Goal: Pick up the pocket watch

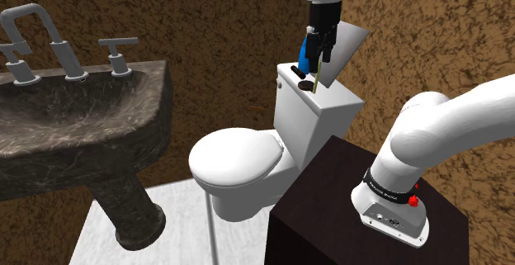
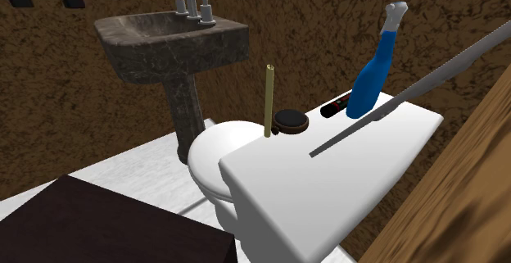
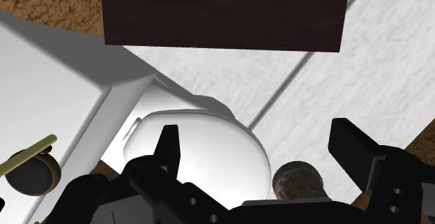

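Watch [image 2: 290, 120] lies flat at the bowl-side edge of the lid [image 2: 344, 179], just beside 1 upright stick [image 2: 269, 97], bottle [image 2: 373, 73] near; gripper [image 3: 254, 128] hangs above, spread and empty, watch off-centre, so a straight drop likely clips the stick or misses.

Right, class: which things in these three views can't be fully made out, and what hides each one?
1. Pocket watch, wrist view: crossed by the yellow stick.
2. Blue bottle, shoulder view: mostly behind the gripper.
3. Dark object, second exterior view: partly behind the bottle; identity unclear.
4. Grey panel, same view: cut by the frame edge.
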